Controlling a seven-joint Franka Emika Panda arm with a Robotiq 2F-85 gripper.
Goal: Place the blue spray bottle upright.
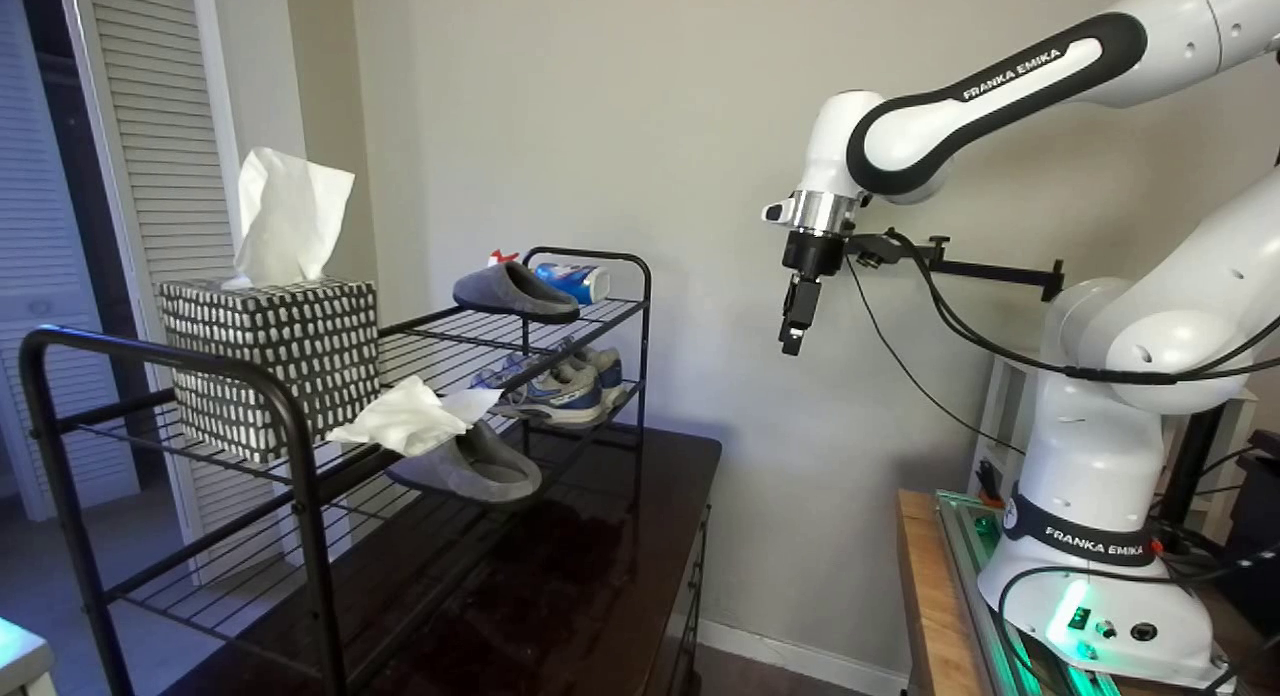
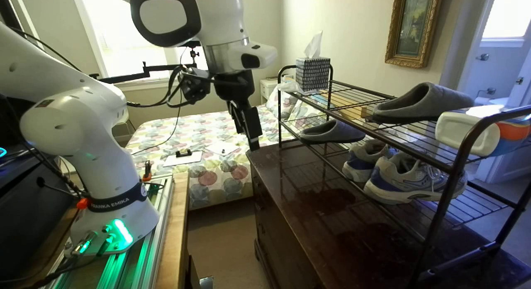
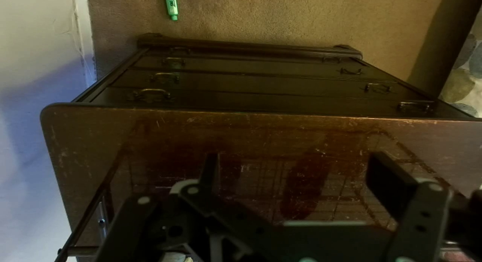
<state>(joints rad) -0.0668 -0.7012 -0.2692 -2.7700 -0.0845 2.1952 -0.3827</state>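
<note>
The fingers (image 3: pixel 211 171) hang wide apart, holding nothing, I'd guess spread ready for the blue bottle (image 1: pixel 570 278). Well apart from them, it lies on its side atop the rack (image 1: pixel 440 351), base facing their way, so it likely needs tipping up beside the slipper (image 1: pixel 515 288).

It's on its side, the blue spray bottle (image 1: pixel 572 283), lying up on top of the black rack (image 2: pixel 442 206), right by the rack's end and just beside a grey slipper (image 1: pixel 515 294)! Bright blue with white markings, and look at that pale, rounded bottom (image 2: pixel 466 133), showing in both exterior views; orange sits next to the blue in an exterior view. The slipper hides part of it, and whether the red bit (image 1: pixel 503 258) behind belongs to it, we can't tell.
</note>
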